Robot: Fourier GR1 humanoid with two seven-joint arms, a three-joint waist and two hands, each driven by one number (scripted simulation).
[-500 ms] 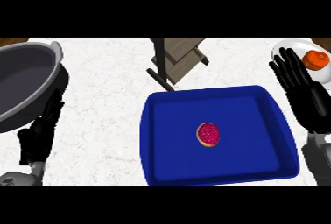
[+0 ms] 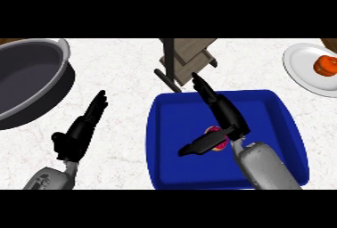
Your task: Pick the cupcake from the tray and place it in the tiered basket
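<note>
Over the blue tray (image 2: 276,116), mid-frame, the right hand (image 2: 223,116) spreads wide around the cupcake (image 2: 216,139), not yet gripping; next, its fingers must close. Lower left, the left hand (image 2: 80,131) rests open.

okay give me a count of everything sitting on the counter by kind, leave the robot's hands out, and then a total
Tray (blue): 1
Cupcake (pink, partly hidden by the right hand): 1
Tiered basket (wooden): 1
Pot (dark grey): 1
Plate (white): 1
Orange item on the plate: 1
Total: 6
</note>
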